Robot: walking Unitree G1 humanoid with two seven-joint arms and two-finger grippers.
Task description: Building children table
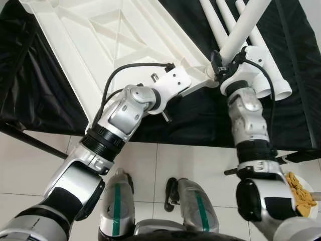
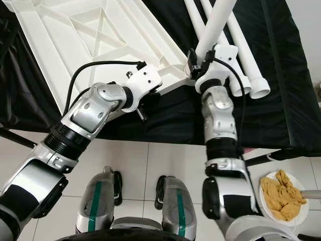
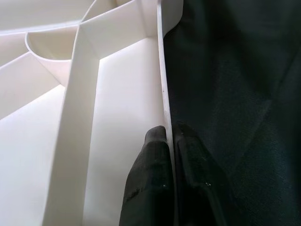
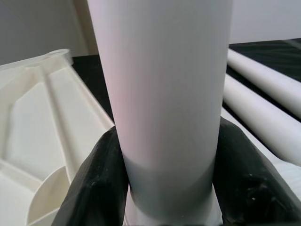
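Note:
A white plastic tabletop [image 1: 115,40] lies underside up on a black cloth, its ribs showing. My left gripper [image 3: 168,141] is shut on the tabletop's thin rim [image 3: 162,84] near its front corner. A white tube leg [image 1: 243,27] stands tilted at that corner, and my right gripper [image 4: 167,165] is shut on it, one black finger [image 4: 101,183] on each side. The leg's lower end sits at the corner socket [image 1: 210,73]. Several more white legs [image 2: 241,45] lie on the cloth beside the right arm.
The black cloth [image 1: 200,120] covers a low platform whose front edge runs above the tiled floor [image 1: 190,165]. A white plate with a yellow cloth [image 2: 283,196] sits on the floor at the right. My own legs stand below.

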